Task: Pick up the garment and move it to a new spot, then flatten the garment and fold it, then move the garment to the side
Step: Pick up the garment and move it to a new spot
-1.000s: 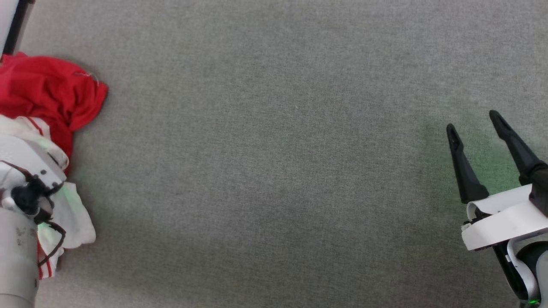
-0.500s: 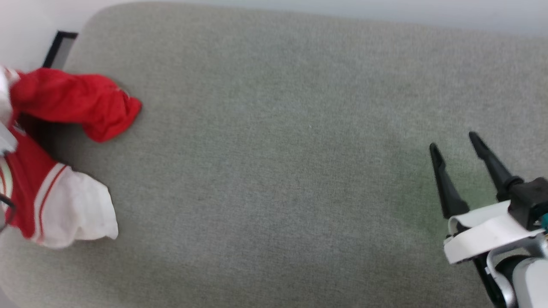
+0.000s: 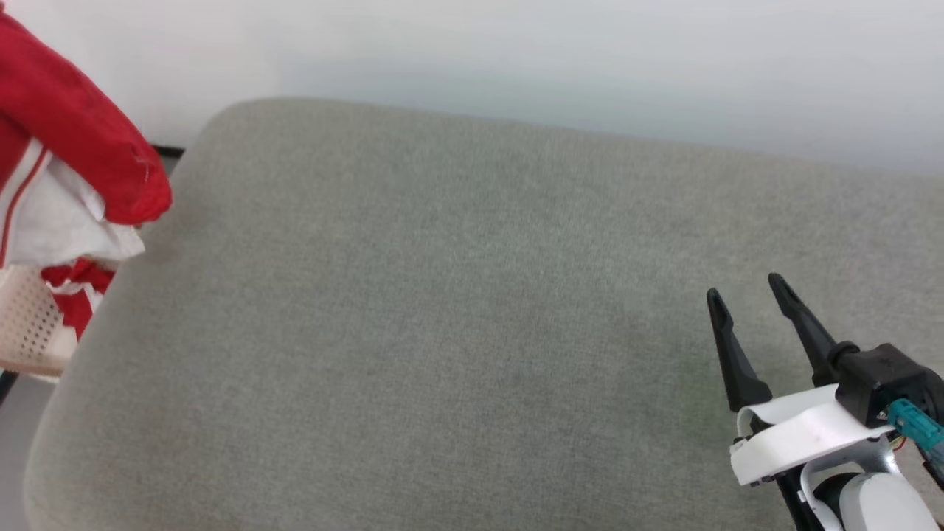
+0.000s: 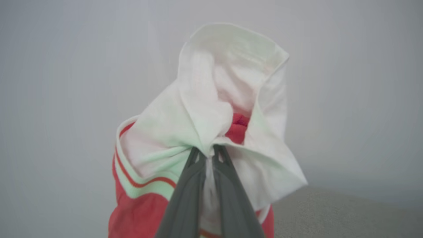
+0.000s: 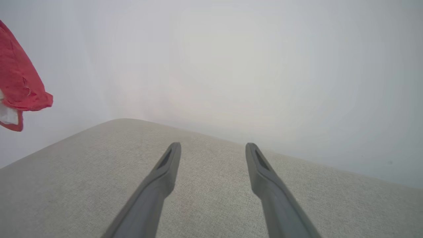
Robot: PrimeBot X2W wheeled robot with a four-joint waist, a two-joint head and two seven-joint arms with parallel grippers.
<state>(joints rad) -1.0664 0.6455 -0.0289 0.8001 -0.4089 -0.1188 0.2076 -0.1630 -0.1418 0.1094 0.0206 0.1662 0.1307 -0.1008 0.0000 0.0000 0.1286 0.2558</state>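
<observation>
Holding: the left gripper is clamped tight on a pinch of white sleeve cloth of the shirt, the fabric squeezed between its two fingers
Shirt's place: hanging bunched in the air at the far left of the head view, just off the left end of the grey cushion; whether its lowest folds touch anything cannot be told
Shirt's lie: its long axis runs down from the grip, with the red body and striped trim drooping below the white sleeve
Right gripper: the right gripper sits over the cushion's right part, fingers spread well apart, holding nothing
Key relation: the bare cushion lies to the right of the hanging shirt, between the two grippers; the right gripper is well apart from the cloth, so the left arm is much the nearer
Judged step: carrying the shirt to a new spot, likely by swinging it right over the cushion and lowering it
Risk: so small a pinch may slip
</observation>
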